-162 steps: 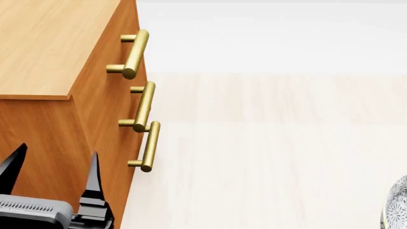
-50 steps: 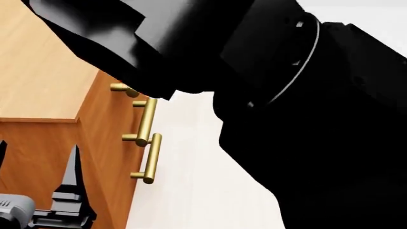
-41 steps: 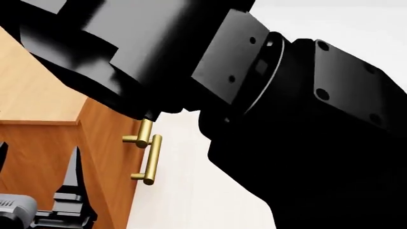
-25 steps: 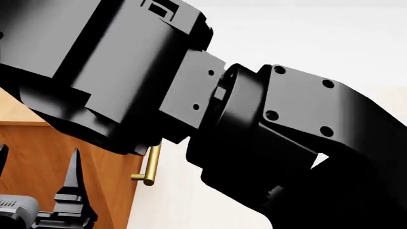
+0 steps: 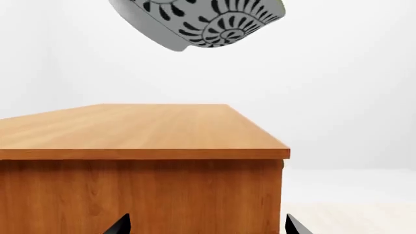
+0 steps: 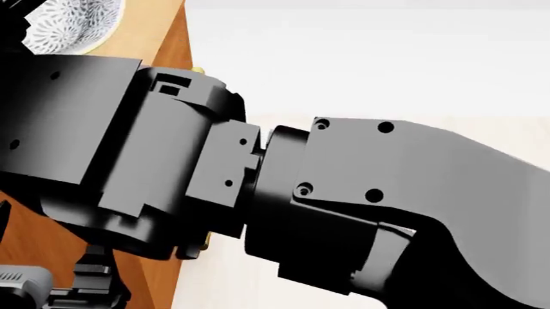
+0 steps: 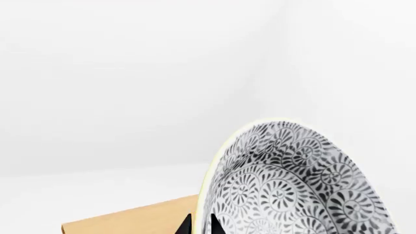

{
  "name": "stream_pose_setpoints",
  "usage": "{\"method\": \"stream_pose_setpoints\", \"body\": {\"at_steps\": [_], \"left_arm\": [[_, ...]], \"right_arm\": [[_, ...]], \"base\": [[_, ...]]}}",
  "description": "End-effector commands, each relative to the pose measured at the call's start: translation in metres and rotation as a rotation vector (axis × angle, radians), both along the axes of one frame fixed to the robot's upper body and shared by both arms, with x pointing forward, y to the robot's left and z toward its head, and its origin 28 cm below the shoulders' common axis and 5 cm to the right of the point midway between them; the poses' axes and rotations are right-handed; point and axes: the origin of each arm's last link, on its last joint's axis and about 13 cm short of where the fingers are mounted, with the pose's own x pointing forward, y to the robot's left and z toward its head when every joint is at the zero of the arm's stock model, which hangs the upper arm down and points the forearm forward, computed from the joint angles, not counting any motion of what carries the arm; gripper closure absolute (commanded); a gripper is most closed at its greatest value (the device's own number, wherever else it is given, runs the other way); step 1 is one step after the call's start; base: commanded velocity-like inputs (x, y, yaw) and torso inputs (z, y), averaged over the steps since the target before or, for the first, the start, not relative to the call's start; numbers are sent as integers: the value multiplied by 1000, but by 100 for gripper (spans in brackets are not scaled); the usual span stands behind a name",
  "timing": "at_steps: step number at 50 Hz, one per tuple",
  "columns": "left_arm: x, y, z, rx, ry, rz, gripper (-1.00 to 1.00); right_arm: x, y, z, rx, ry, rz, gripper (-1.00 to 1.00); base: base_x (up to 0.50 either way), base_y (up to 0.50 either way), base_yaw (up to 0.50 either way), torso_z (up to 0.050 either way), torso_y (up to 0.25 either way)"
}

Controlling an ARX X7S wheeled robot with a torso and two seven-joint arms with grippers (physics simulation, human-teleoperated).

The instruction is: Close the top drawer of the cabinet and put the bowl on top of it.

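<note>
1. The bowl [image 5: 201,22] hangs in the air above the cabinet [image 5: 136,131], well clear of the flat wooden lid, as the left wrist view shows.
2. It is tilted, not level: its patterned underside faces down and to one side there, and its open mouth faces the right wrist camera.
3. The right gripper [image 7: 200,223] is clamped on the bowl's rim, one dark fingertip on either side of the pale edge (only the tips show).
4. In the head view the bowl [image 6: 69,26] sits at the far upper left, over the cabinet's lid; the black right arm [image 6: 284,199] hides most of the cabinet front.
5. The left gripper [image 5: 204,225] holds nothing; its two tips are spread wide before the cabinet's side.
</note>
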Motion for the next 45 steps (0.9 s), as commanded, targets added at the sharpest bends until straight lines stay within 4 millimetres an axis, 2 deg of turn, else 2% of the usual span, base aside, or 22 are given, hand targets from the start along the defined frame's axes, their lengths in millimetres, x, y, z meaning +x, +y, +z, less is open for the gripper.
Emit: {"method": "stream_pose_setpoints", "body": {"at_steps": [1,11,21,32,45], "left_arm": [[-1,1,-2,-4,5,5,-100],[0,3,-4,-10,9,10,-100],[1,3,-6,-19,10,9,-100],[2,2,-6,-23,10,8,-100],[2,2,-7,-23,11,7,-100]], "right_arm": [[2,0,-13,-14,1,1,100],[6,-1,-24,-43,9,-9,100],[10,-5,-30,-154,-26,-52,100],[7,-6,-44,-221,-31,-40,100],[4,-6,-50,-250,-28,-17,100]], "base": [[0,0,0,0,0],[0,0,0,0,0],[0,0,0,0,0],[0,0,0,0,1],[0,0,0,0,0]]}}
